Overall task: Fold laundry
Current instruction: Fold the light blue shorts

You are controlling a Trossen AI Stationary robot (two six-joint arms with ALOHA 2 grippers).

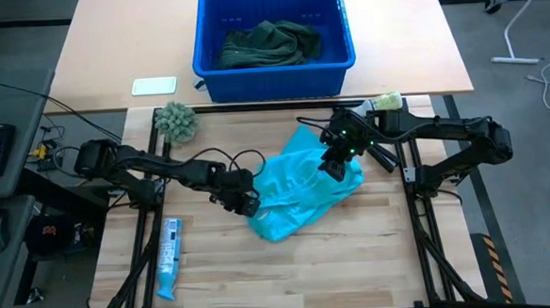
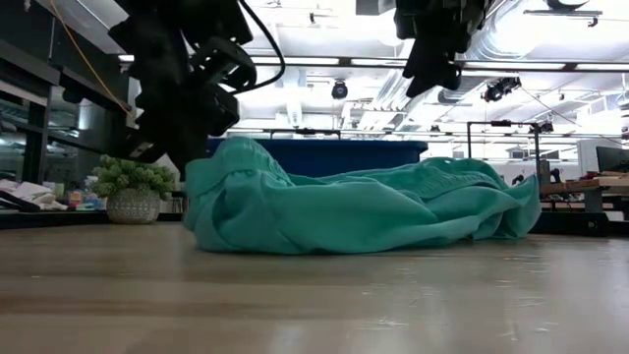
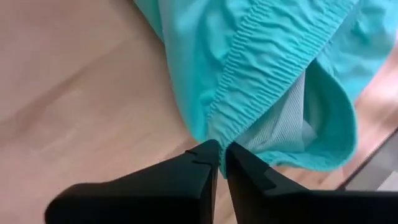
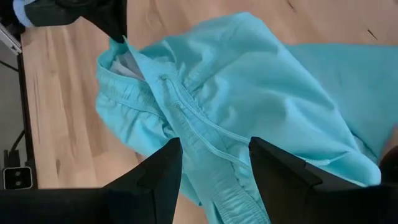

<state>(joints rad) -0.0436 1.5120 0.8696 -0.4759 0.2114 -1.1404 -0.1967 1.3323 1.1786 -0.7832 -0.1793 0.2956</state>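
The turquoise garment lies crumpled on the wooden table, and its gathered elastic band shows in the left wrist view. My left gripper is at the garment's left end and shut on it; it also shows as the left gripper in the high view. My right gripper hangs open above the garment's right part, the fingers clear of the cloth; from above, the right gripper is over that end. Dark green garments lie in the bin. My left gripper pinches the end of the garment's gathered elastic band between its two fingertips. The fingers slant down from the table's left side. That end of the cloth stands raised in a peak, and the rest of the garment lies slack on the table.
A blue plastic bin stands on the far table. A grey-green potted plant sits at the far left of the wooden top, and a blue tube lies near the left front. The table's front is bare wood.
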